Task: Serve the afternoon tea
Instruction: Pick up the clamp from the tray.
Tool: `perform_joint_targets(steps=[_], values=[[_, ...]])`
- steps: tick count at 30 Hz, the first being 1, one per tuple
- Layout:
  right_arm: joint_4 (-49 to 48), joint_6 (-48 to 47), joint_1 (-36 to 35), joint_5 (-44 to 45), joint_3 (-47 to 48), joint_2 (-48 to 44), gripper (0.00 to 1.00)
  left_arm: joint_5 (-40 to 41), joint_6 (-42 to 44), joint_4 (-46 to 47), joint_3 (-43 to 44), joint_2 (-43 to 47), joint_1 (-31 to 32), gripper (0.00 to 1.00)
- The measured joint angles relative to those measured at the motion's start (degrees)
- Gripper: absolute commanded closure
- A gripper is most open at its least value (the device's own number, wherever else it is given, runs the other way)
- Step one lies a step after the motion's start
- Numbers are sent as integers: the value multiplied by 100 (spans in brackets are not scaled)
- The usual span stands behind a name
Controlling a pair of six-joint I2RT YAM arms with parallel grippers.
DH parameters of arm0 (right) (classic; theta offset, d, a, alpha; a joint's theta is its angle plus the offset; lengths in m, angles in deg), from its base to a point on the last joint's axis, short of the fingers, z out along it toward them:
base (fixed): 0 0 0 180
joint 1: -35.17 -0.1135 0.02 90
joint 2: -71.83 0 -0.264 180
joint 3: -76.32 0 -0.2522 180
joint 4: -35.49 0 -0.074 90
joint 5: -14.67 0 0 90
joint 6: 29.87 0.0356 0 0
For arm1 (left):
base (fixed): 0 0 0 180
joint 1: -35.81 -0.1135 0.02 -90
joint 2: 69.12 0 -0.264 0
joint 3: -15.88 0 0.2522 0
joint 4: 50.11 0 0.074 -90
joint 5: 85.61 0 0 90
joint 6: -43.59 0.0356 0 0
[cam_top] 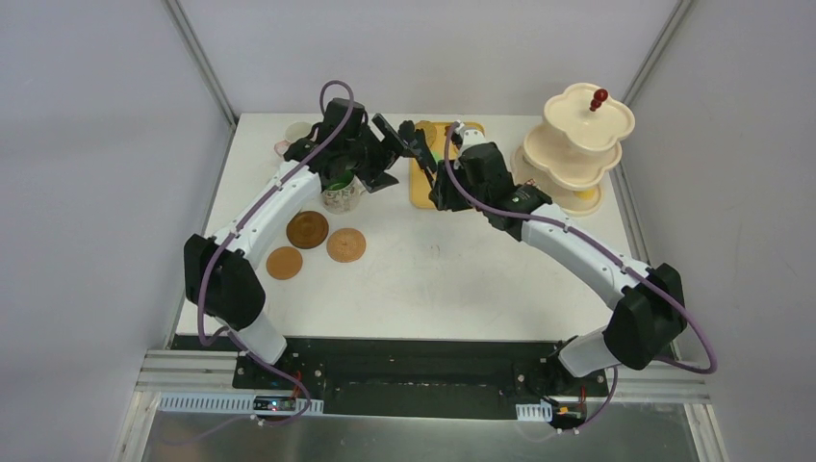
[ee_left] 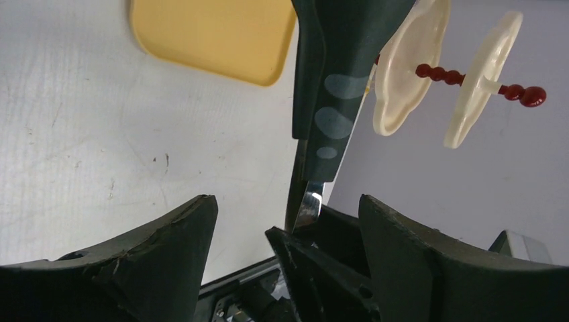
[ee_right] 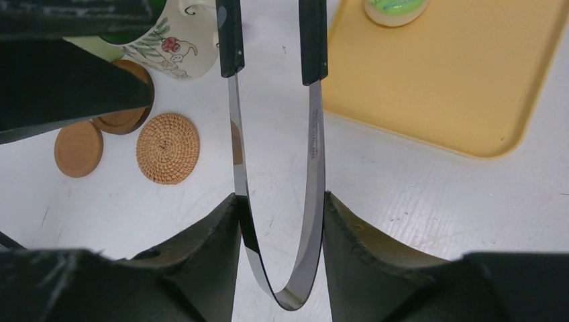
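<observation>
Three coasters, one patterned mug, one tiered stand; left gripper wide, right gripper around black tongs.

Cream three-tier stand upright far right; three brown coasters lie beside the patterned mug

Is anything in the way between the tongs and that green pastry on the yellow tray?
Nothing visible. The right gripper holds the black tongs; only bare table and yellow tray show between them and the green pastry.
</observation>
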Motion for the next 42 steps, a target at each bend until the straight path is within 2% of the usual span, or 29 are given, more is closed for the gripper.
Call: perform_joint_targets(steps=[4, 8, 14, 23, 26, 28, 30, 32, 36, 39, 42], values=[[74, 63, -190, 101, -13, -26, 75, 260, -280, 111, -2, -26, 72, 21], [103, 61, -402, 260, -13, -26, 76, 439, -417, 236, 7, -162, 107, 26], [105, 44, -678, 448, -11, -2, 76, 697, -492, 103, 44, -391, 107, 41], [146, 2, -793, 595, 55, 238, 70, 822, -568, 118, -146, -369, 94, 91], [173, 35, -800, 605, 70, 238, 63, 721, -603, 205, -238, -369, 50, 100], [179, 109, -804, 647, 76, 236, 58, 623, -597, 247, -254, -369, 15, 100], [181, 214, -804, 678, 87, 236, 48, 479, -586, 391, -308, -365, -22, 100], [216, 363, -802, 723, 101, 236, 32, 363, -568, 529, -378, -363, -57, 100], [251, 1043, -627, 505, 120, 232, 10, 122, -470, 984, -546, -341, -96, 100], [243, 1582, -341, 120, 120, 229, 3, -44, -431, 1362, -688, -256, -96, 100], [205, 2009, -94, -203, 122, 229, 1, -155, -411, 1556, -715, -175, -96, 100]])
